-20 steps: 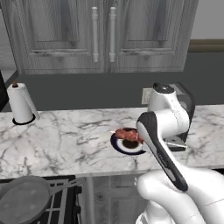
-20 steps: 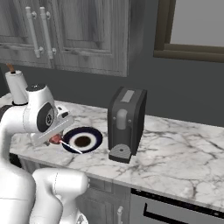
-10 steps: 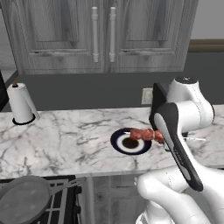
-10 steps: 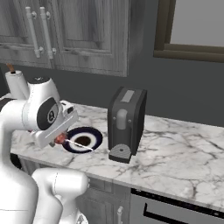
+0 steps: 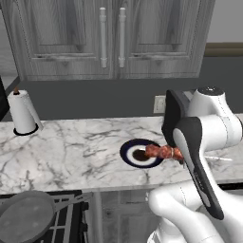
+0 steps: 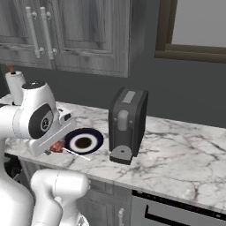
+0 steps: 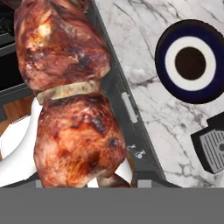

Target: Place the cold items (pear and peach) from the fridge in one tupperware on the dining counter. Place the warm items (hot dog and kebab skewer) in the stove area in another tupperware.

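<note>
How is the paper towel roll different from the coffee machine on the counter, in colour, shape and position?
The paper towel roll is white and round; the coffee machine is dark grey and boxy. In the right base view the roll stands at the far left of the counter, while the machine stands near its middle, beside the dark blue plate. Both stand upright on the marble top.

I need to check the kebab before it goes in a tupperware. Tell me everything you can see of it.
The kebab is a skewer of browned, glistening meat chunks with a pale slice between two of them in the hand view. It hangs off the counter, roughly level, held up at the end effector, over the right rim of the plate. The skewer stick pokes out past the meat. The grip itself is hidden.
</note>
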